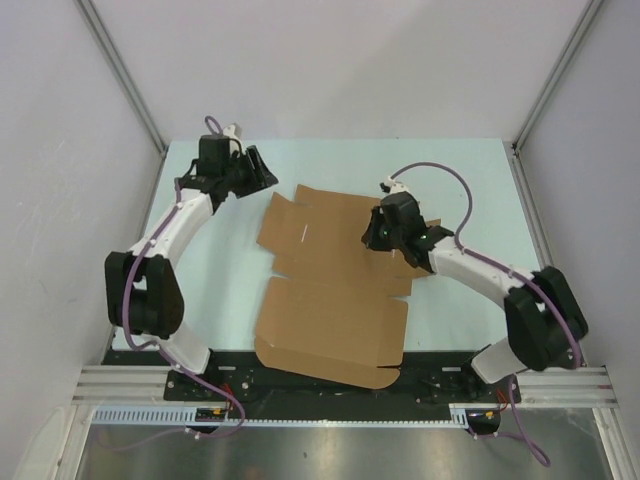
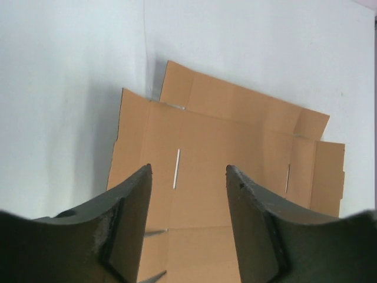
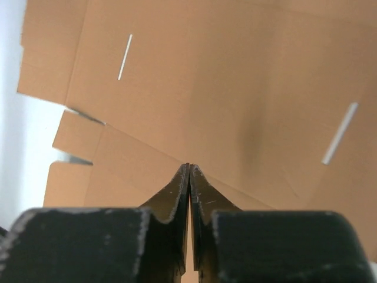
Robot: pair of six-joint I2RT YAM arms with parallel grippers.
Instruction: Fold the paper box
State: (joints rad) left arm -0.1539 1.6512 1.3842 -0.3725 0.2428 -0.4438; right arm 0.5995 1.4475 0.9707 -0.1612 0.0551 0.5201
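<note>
plain brown paper box [image 1: 335, 310] flat on the pale table [image 1: 215, 270]

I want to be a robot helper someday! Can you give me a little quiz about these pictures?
1. True or false: the paper box is already folded up.
2. Which gripper is open? A) left gripper B) right gripper
3. Fill in: the right gripper's fingers are ____.
Key: 1 false, it is still an unfolded sheet; 2 A; 3 shut.
</note>
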